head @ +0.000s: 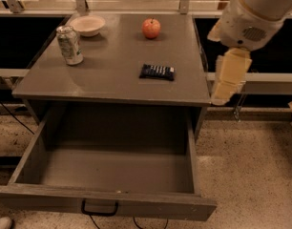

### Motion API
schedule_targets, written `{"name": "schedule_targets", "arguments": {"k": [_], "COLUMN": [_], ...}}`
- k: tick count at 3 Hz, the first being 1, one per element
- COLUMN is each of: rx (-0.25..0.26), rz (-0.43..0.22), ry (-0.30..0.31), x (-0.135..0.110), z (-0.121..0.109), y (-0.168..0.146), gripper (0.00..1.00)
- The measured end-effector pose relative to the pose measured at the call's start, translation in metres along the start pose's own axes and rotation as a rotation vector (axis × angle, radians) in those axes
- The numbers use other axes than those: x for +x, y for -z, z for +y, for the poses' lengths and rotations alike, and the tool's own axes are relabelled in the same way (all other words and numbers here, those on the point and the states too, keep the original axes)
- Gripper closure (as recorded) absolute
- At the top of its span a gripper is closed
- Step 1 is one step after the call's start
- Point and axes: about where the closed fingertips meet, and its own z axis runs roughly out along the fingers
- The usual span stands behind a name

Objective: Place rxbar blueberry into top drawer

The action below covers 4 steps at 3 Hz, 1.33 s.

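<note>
The rxbar blueberry, a flat dark navy bar, lies on the grey cabinet top, right of centre. The top drawer is pulled wide open below it and holds nothing; its black handle is at the middle of the front panel. My gripper hangs from the white arm just off the cabinet's right edge, to the right of the bar and above the floor. It holds nothing that I can see.
A red apple sits at the back of the top. A silver-green can stands at the left, with a white bowl behind it. A rail and posts run along the back. Speckled floor lies to the right.
</note>
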Motion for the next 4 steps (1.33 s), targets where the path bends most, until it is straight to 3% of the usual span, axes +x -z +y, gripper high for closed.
{"name": "schedule_targets", "arguments": {"k": [2,4], "rx": [-0.058,-0.045], "rz": [-0.018,-0.039], "ry": [0.082,0.072], "x": [-0.055,-0.065], "z": [-0.018,-0.031], "y": [-0.036,-0.045], "gripper": [0.00,0.00]}}
